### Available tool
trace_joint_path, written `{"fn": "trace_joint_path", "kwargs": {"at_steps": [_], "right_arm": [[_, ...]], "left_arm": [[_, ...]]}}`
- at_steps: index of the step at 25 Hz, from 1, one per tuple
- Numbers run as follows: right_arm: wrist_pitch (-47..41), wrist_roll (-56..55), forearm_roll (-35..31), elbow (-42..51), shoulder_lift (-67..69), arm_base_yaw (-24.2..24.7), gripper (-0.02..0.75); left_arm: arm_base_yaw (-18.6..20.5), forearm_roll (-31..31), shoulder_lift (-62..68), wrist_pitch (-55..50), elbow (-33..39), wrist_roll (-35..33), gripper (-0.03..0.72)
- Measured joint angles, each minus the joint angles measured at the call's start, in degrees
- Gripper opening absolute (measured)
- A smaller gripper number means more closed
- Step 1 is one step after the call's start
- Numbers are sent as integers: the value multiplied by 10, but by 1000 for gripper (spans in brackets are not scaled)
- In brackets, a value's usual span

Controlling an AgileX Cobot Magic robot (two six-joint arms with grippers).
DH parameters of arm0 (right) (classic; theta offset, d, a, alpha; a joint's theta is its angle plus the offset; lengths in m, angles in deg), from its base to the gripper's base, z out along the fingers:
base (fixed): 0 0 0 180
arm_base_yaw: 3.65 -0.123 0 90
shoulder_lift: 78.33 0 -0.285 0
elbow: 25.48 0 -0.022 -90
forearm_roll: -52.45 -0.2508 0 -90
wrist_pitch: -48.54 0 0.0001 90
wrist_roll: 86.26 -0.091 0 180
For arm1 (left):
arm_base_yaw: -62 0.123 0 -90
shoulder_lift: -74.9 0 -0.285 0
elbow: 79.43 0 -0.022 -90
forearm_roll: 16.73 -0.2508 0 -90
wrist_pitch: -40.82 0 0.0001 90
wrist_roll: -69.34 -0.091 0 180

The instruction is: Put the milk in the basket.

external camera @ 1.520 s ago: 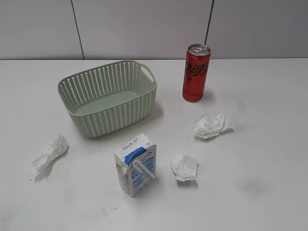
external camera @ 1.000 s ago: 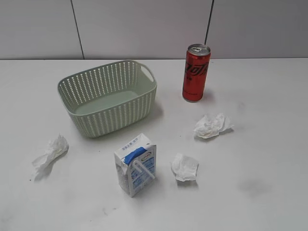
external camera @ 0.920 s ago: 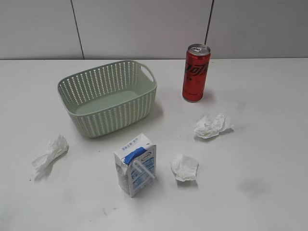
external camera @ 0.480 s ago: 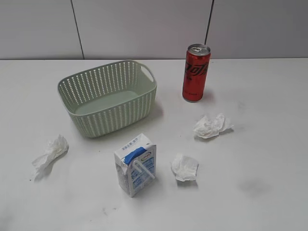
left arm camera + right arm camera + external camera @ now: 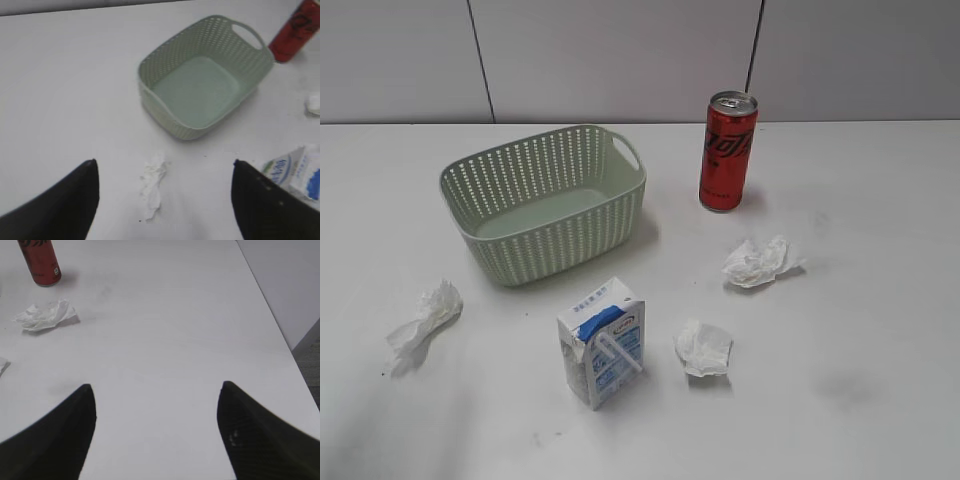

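I note the milk carton point(image 5: 603, 342): white, blue print, blue band across the top, a pale wrapped straw on its front. Basket point(image 5: 545, 201): pale green, walls perforated in fine vertical rows. Soda can point(image 5: 727, 151): red with dark lettering, silver lid. Three crumpled tissues point(image 5: 758, 262) point(image 5: 704, 347) point(image 5: 424, 314): white. Table point(image 5: 880, 300): white with faint grey smudges. My left claw point(image 5: 165, 172) and right claw point(image 5: 155, 405): black.

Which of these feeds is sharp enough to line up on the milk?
Exterior view: sharp, evenly lit, the milk crisp with soft shadows. Left wrist view: soft and hazy, the milk cut off at the right edge. Right wrist view: clear, but no milk in it.
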Motion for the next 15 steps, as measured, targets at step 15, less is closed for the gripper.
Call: {"fn": "trace_joint_path", "kwargs": {"at_steps": [15], "right_arm": [[0,1,0,0,0,0,585]], "left_arm": [[-330,-45,289,-25,-112,21,606]]}}
